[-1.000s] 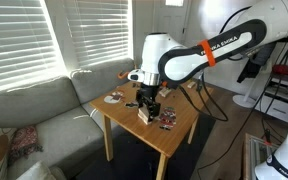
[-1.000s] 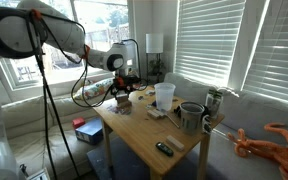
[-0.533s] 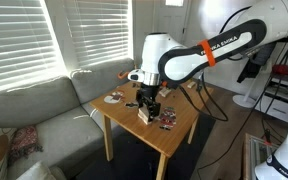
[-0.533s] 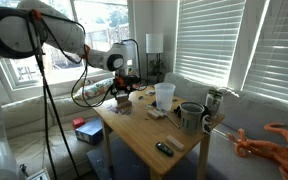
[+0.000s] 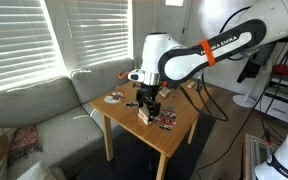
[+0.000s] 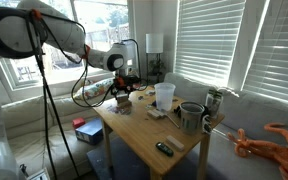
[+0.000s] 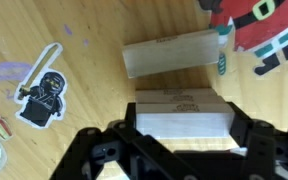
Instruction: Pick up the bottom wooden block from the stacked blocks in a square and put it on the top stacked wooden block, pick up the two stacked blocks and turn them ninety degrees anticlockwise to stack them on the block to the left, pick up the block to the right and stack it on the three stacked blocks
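In the wrist view my gripper [image 7: 181, 127] is shut on the stacked blocks [image 7: 180, 108]. These pale tan wooden blocks sit one on another between the black fingers [image 7: 246, 138]. A single pale block [image 7: 172, 55] lies flat on the table just beyond the stack. In both exterior views the gripper [image 5: 144, 102] [image 6: 122, 92] points down over the blocks [image 5: 144, 115] near the table's edge. How many blocks the stack has I cannot tell.
Stickers lie on the wooden table [image 5: 184, 118]: a ninja figure [image 7: 44, 95] and a red one [image 7: 264, 30]. Small dark speckled items [image 5: 167, 121] and a round paper cut-out [image 5: 114, 98] flank the gripper. A clear cup [image 6: 164, 95], a mug [image 6: 191, 117] and a remote [image 6: 164, 148] stand farther along.
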You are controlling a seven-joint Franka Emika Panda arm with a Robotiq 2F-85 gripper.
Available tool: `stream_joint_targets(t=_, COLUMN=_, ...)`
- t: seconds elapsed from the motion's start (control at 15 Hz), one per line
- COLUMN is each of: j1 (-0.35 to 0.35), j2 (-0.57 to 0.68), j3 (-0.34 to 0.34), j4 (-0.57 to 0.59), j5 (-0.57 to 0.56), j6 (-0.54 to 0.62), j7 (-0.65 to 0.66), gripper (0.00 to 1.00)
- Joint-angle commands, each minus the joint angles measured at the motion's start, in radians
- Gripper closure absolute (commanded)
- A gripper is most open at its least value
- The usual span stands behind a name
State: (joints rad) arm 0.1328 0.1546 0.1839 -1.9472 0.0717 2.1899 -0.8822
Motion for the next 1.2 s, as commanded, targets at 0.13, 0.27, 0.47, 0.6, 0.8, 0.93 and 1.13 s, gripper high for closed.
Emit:
stream_joint_targets(t=0.13, j1=-0.009, j2=0.011, j3=0.006, j4=0.017, j5=0.026, j6=-0.015, j7=-0.027, gripper=0.4)
stream_joint_targets(t=0.27, j1=-0.009, j2=0.011, j3=0.005, j4=0.018, j5=0.026, j6=-0.015, j7=-0.026, gripper=0.4)
stream_joint_targets(t=0.47, j1=-0.009, j2=0.012, j3=0.005, j4=0.019, j5=0.025, j6=-0.015, j7=-0.025, gripper=0.4)
stream_joint_targets(t=0.6, j1=-0.007, j2=0.015, j3=0.003, j4=0.024, j5=0.015, j6=-0.025, j7=-0.004, gripper=0.08)
stream_joint_targets(t=0.8, j1=-0.01, j2=0.011, j3=0.002, j4=0.02, j5=0.026, j6=-0.03, j7=-0.006, gripper=0.0)
stream_joint_targets(t=0.93, j1=-0.011, j2=-0.004, j3=0.0, j4=0.008, j5=0.019, j6=-0.022, j7=-0.001, gripper=0.0)
stream_joint_targets(t=1.13, j1=-0.012, j2=-0.028, j3=-0.002, j4=-0.012, j5=0.01, j6=-0.02, j7=0.004, gripper=0.0)
